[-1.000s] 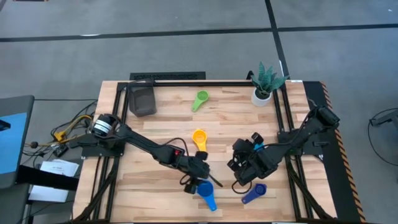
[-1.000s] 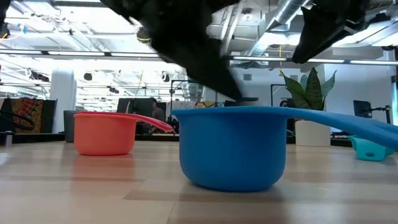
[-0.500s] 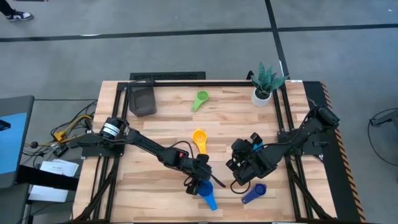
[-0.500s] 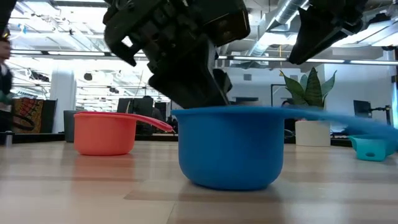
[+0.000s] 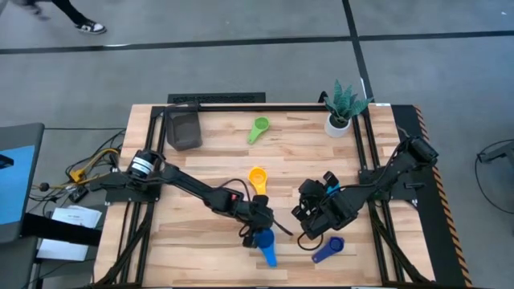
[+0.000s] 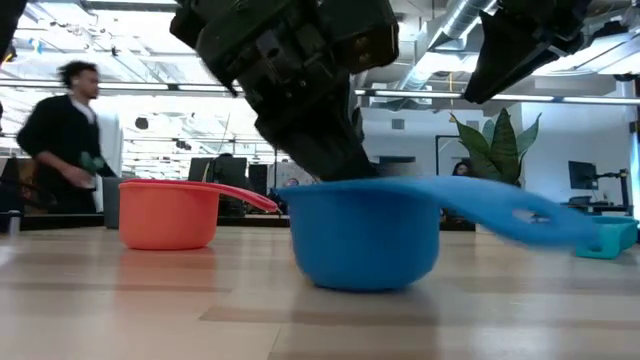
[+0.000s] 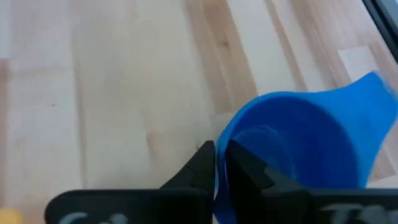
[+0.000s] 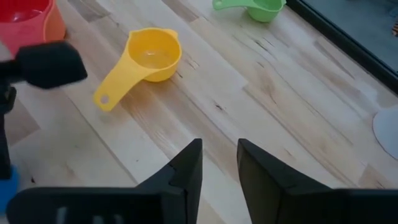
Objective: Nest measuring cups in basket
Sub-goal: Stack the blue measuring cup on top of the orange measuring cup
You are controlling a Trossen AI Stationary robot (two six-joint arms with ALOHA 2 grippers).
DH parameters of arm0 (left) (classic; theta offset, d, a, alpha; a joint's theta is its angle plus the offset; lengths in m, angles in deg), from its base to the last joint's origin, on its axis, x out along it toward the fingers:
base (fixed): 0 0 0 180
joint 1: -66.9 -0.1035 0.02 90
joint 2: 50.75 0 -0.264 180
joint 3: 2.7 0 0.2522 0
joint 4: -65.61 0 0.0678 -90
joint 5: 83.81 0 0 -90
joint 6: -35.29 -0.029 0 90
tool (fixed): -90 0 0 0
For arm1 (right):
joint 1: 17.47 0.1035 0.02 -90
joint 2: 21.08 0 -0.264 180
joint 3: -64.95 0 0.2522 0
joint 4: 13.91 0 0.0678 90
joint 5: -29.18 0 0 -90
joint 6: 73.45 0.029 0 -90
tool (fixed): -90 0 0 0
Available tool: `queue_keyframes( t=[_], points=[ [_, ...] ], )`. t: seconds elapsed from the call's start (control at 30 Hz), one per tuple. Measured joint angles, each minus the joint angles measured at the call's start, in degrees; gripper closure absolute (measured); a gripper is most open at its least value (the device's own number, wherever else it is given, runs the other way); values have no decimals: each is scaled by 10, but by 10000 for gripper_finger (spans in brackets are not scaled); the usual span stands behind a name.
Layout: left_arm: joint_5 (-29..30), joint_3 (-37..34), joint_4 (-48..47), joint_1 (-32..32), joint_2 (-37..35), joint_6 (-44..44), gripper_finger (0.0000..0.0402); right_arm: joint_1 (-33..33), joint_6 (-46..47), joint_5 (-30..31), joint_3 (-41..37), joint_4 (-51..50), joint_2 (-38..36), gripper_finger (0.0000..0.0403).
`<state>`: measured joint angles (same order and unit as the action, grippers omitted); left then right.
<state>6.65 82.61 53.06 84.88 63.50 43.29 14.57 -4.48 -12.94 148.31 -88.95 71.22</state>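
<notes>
- The left gripper [image 5: 259, 234] is pinched shut on the rim of a blue cup [image 5: 264, 242], one finger inside the bowl and one outside, as the left wrist view shows [image 7: 216, 168].
- In the low view that blue cup [image 6: 367, 236] sits tilted, its handle slanting down to the side away from the gripper and its base at or just off the table [image 5: 201, 172]; I cannot tell which.
- Just behind the left gripper, toward the far edge, lies one yellow cup [image 5: 257, 178], bowl up with its handle pointing back toward the gripper.
- One red-orange cup [image 6: 168, 212] stands beyond the blue one in the low view; from above it is hidden under the arm.
- Beside the left gripper hangs the right gripper [image 5: 312, 225], above the table, its fingers a narrow gap apart and holding nothing; the right wrist view shows bare wood between them [image 8: 219, 163].
- Just in front of the right gripper, nearer the front edge, lies one dark blue cup [image 5: 328, 249].
- One light blue cup [image 6: 612, 238] shows at the edge of the low view.
- Farther out, near the back of the table, lies one green cup [image 5: 258, 128].
- That makes six cups that I can count.
- The one dark basket [image 5: 184, 129] stands in the far corner on the left arm's side, well apart from both grippers; no cup shows in it.
- One white pot with a plant [image 5: 343, 107] stands at the opposite far corner.
- At least two people are in the room beyond the table.
</notes>
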Motion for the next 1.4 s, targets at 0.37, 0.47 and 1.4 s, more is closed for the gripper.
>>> queue_keyframes(
  t=[0.37, 0.47, 1.4],
  points=[
    [232, -30, -163, 33, -146, 83, 395, -12, 0, 17, -6, 10, 0, 283],
    [277, -68, -197, 41, -205, 130, 396, -19, -1, 20, -6, 18, 0, 283],
    [392, -336, -287, 41, -494, 444, 399, -53, -43, 47, -6, 40, 0, 283]
  ],
)
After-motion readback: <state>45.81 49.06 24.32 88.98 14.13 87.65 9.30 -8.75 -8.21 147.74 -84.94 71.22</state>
